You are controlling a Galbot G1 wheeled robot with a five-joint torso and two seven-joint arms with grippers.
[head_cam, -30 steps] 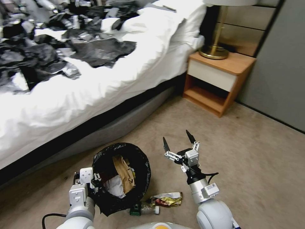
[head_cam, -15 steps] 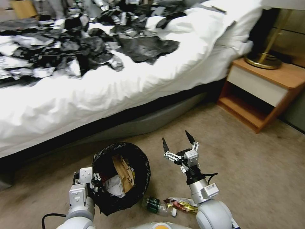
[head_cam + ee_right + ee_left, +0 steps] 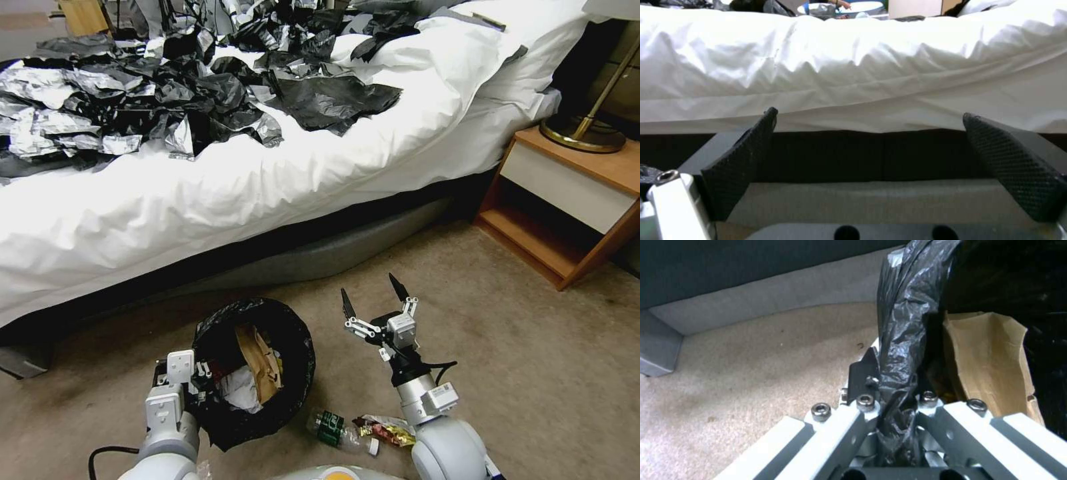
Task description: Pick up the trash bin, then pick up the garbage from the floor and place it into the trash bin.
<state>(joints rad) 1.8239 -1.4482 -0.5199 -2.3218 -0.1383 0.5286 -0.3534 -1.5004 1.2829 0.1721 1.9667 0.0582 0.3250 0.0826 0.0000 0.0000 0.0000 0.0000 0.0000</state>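
The trash bin (image 3: 297, 373), lined with a glossy black bag, hangs above the carpet with my left gripper (image 3: 193, 383) shut on its left rim. In the left wrist view the liner (image 3: 898, 350) is pinched between the fingers, beside a brown paper bag (image 3: 991, 363). That brown bag (image 3: 259, 363) and white tissue (image 3: 241, 393) lie inside the bin. On the floor near my base lie a green-labelled clear bottle (image 3: 330, 428) and a yellow snack wrapper (image 3: 387, 432). My right gripper (image 3: 370, 300) is open and empty, held above the carpet right of the bin, its fingertips (image 3: 746, 160) facing the bed.
A bed with a white duvet (image 3: 200, 200) covered in black-and-silver foil sheets (image 3: 167, 100) spans the left and centre. A wooden nightstand (image 3: 567, 193) with a brass lamp base (image 3: 583, 137) stands at the right. Open carpet (image 3: 533, 360) lies to the right.
The whole view has swung left, so the camera turned; bed and nightstand shifted right in the picture. The floor bottle and wrapper now sit further right. Both arms keep their poses.
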